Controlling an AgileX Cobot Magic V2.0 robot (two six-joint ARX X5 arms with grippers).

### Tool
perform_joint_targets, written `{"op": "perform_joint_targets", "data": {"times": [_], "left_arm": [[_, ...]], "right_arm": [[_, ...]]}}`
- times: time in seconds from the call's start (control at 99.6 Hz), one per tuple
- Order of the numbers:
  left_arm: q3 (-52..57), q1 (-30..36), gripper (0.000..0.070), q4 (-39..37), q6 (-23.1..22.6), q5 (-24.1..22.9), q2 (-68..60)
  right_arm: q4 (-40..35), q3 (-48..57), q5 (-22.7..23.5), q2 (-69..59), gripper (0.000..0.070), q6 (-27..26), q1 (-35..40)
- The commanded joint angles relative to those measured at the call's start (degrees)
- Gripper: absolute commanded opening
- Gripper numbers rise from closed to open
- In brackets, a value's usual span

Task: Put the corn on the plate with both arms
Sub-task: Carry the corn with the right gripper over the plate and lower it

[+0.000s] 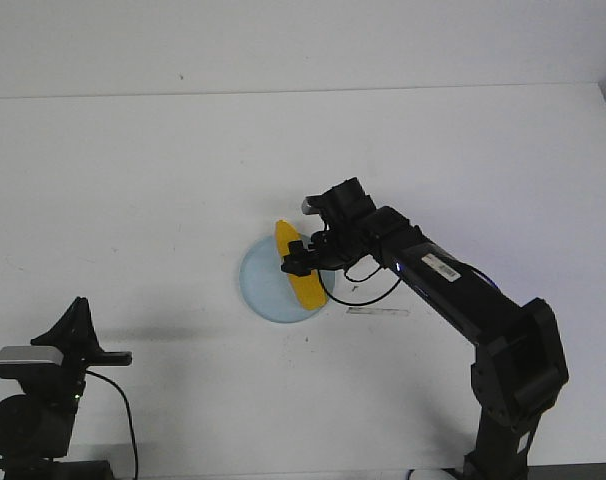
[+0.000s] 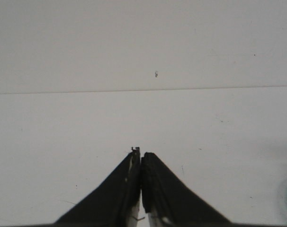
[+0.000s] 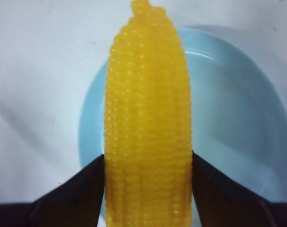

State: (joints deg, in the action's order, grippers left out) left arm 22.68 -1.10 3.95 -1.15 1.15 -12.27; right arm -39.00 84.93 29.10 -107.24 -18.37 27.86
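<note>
white table (image 1: pixel 133 180) spans the whole scene, otherwise bare apart from a thin pale strip (image 1: pixel 377 312) lying just right of the plate.

right arm (image 1: pixel 453 300) reaches from the near right corner toward table centre. right gripper (image 1: pixel 301 258) is clamped across the corn (image 1: pixel 299 265), one finger on each flank of the cob, as the right wrist view shows plainly.

left arm (image 1: pixel 43 400) sits parked at the near left, well apart from the work. left gripper (image 2: pixel 141 163) has its fingers pressed together with nothing between them, pointing out over bare table.

plate (image 1: pixel 263 285), pale blue and shallow, lies at table centre. corn hangs over its right half, pointed end toward the far side and slightly past the far rim. whether the cob's underside already touches the plate cannot be judged from these views; likely just above it or barely resting.

risks from here: the cob is nearly as long as the plate is wide and sits off-centre toward the right rim, so letting go here could leave it tipped on the rim or rolling off onto the table. the smooth round body would roll easily. a light plate might skid if the fingers drag on withdrawal.
</note>
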Motion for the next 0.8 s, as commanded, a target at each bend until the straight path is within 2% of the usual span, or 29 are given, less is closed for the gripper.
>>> {"op": "perform_joint_targets", "data": {"times": [0.0, 0.11, 0.432, 0.502, 0.622, 0.793], "left_arm": [[0.3, -0.1, 0.0003, -0.6, -0.8, -0.3, 0.0], [0.3, -0.1, 0.0002, -0.7, -0.8, -0.3, 0.0], [0.3, -0.1, 0.0003, -0.6, -0.8, -0.3, 0.0], [0.3, -0.1, 0.0002, -0.6, -0.8, -0.3, 0.0], [0.3, -0.1, 0.0003, -0.6, -0.8, -0.3, 0.0], [0.3, -0.1, 0.0002, -0.6, -0.8, -0.3, 0.0]], "right_arm": [[1.2, 0.9, -1.0, -1.6, 0.0282, -0.9, 0.8], [1.7, 0.9, -4.1, -2.7, 0.0282, -0.9, 1.1], [1.6, 0.9, -3.7, -3.8, 0.0287, -1.0, 2.0], [1.5, 0.9, -3.7, -3.8, 0.0321, -1.1, 2.2], [1.5, 0.9, -3.7, -3.8, 0.0454, -1.1, 2.6], [1.9, 0.9, -3.7, -3.8, 0.0463, -1.1, 3.0]]}}
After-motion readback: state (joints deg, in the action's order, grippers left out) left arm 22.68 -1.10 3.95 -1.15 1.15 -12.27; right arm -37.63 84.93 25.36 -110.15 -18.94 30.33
